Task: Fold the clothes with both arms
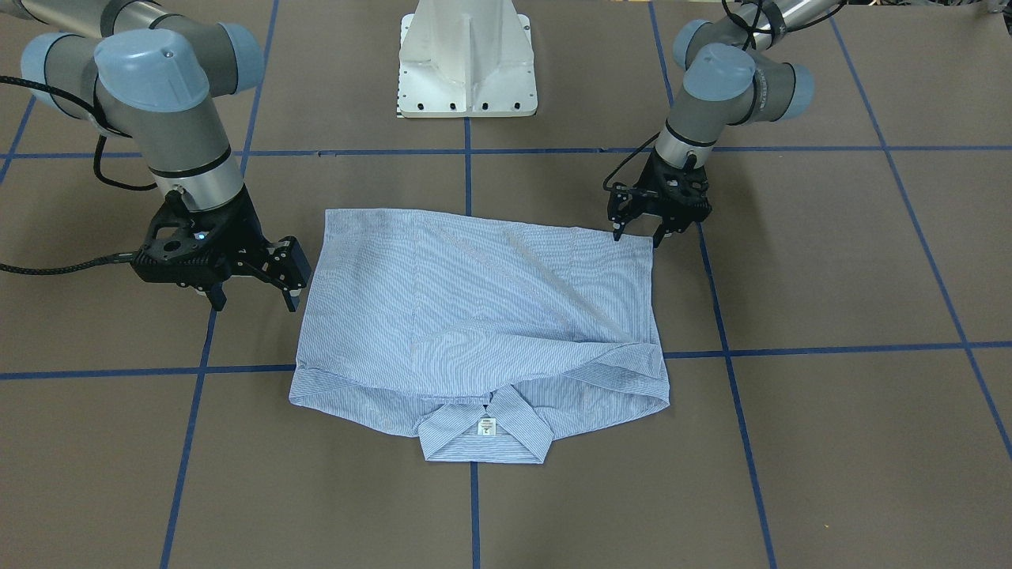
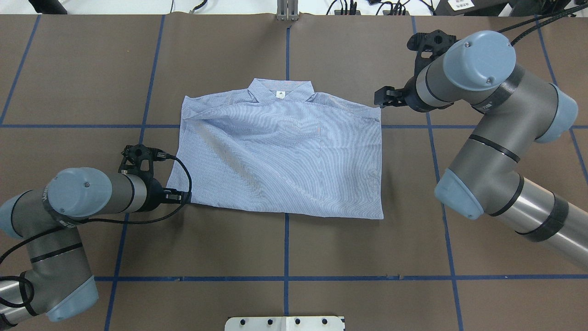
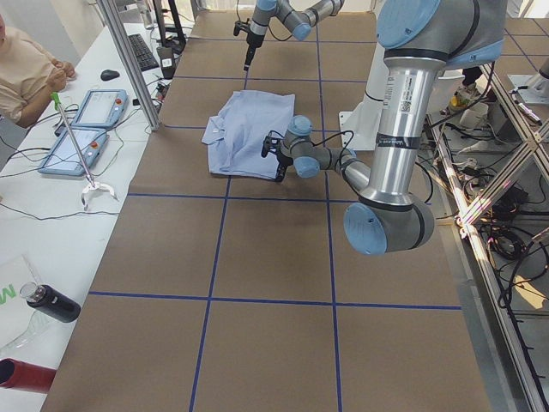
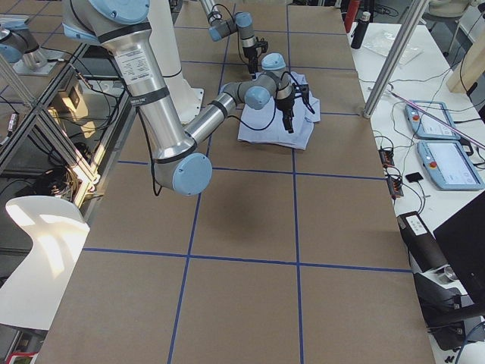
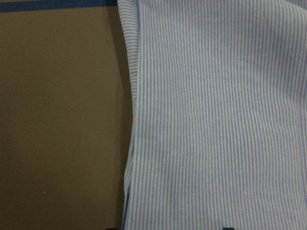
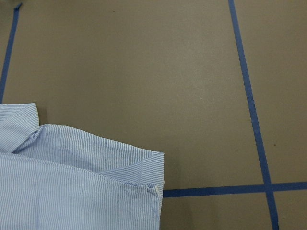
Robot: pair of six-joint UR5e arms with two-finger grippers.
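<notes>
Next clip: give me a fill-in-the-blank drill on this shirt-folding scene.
1. The collar carries a small ____ label.
2. The left gripper sits at a ____ of the shirt.
3. The right gripper has its jaws ____.
4. The tape lines on the table are ____.
Missing: white; corner; open; blue.

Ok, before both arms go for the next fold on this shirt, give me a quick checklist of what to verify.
1. Shirt lying flat on the table: ok, apart from one slanting ridge.
2. Collar flat, on the side away from the robot: ok.
3. Left claw open at the shirt's corner nearest the robot: ok.
4. Right claw open: ok.
5. Cloth gripped by either claw: not ok, both are open.
6. Left claw's fingers placed around the cloth edge: ok.
</notes>
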